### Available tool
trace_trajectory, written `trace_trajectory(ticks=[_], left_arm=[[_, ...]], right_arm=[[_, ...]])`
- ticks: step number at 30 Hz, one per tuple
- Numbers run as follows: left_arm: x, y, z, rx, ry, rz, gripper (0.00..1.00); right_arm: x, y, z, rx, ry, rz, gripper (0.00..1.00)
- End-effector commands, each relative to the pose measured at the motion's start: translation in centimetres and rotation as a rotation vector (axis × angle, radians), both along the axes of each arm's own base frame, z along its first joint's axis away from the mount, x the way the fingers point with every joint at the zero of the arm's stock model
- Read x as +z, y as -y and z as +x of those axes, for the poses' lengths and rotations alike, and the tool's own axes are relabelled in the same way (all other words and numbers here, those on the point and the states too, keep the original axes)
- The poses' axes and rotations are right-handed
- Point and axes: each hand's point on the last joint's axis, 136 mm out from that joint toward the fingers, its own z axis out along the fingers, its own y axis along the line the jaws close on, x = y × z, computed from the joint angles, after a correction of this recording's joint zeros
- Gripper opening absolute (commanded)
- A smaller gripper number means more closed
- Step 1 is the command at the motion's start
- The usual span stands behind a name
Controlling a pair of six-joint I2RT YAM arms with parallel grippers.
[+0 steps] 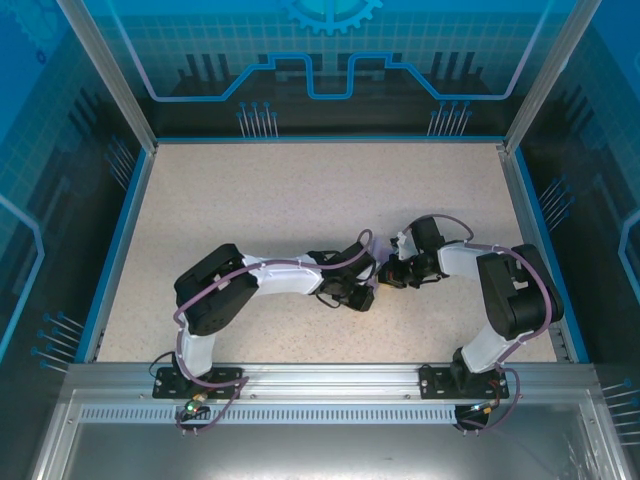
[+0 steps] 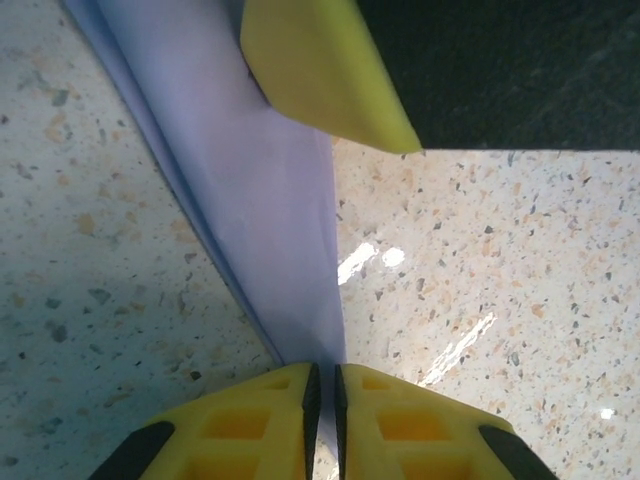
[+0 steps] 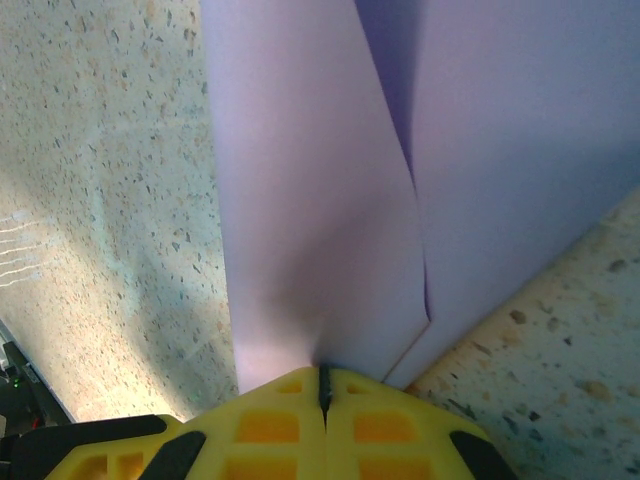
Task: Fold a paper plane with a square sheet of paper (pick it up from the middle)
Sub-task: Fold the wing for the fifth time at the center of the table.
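Overhead, two arms reach in from the near edge of one speckled table and meet near its middle. The left gripper and the right gripper sit just beside each other, tips almost touching. From this height the jaws are too small to judge. The paper between them is at most a pale sliver that I cannot make out clearly.

On the left wrist camera, one piece of lavender paper runs from the top of the picture down to the left gripper. It narrows to a point that enters the slit between the two yellow fingers. Those fingers stand slightly apart, not pinching that tip. A long crease or layered edge follows the paper's left side. A third yellow finger, on a black body, comes in from the top and lies over the paper's upper part. So three fingers show in this view.

On the right wrist camera, the same lavender paper rises from the right gripper. Its two yellow fingers are closed onto the lower edge. At least two overlapping layers show, split by one fold line running up from the grip. The speckled table lies on either side.
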Motion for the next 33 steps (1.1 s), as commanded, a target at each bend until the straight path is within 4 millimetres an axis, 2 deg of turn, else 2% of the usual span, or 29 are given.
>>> trace_trajectory(ticks=[1, 12, 16, 22, 25, 28, 33], left_arm=[[-2.8, -2.8, -2.5, -0.055, -0.057, 0.171, 0.14], [-1.2, -3.8, -3.8, -0.109, -0.065, 0.215, 0.12], [0.3, -3.9, -4.0, -0.099, -0.05, 0.175, 0.12], [4.8, -1.5, -1.3, -0.016, 0.028, -0.001, 0.14], [6.1, 0.4, -0.4, 0.0, 0.036, -0.108, 0.14], [5.7, 1.8, -0.4, -0.013, 0.001, -0.145, 0.14], [3.2, 2.3, -0.7, -0.023, -0.046, -0.137, 0.13]], right_arm=[[-2.4, 1.4, -1.6, 0.002, -0.073, -0.105, 0.01], [-2.4, 1.5, -1.6, 0.004, -0.073, -0.112, 0.0], [-2.3, 1.5, -1.7, 0.006, -0.07, -0.109, 0.0], [-2.2, 1.3, -1.7, 0.004, -0.067, -0.095, 0.0], [-2.1, 1.2, -1.8, 0.004, -0.067, -0.089, 0.0], [-2.0, 1.1, -1.7, 0.005, -0.067, -0.081, 0.0], [-1.9, 1.0, -1.8, 0.007, -0.068, -0.071, 0.0]])
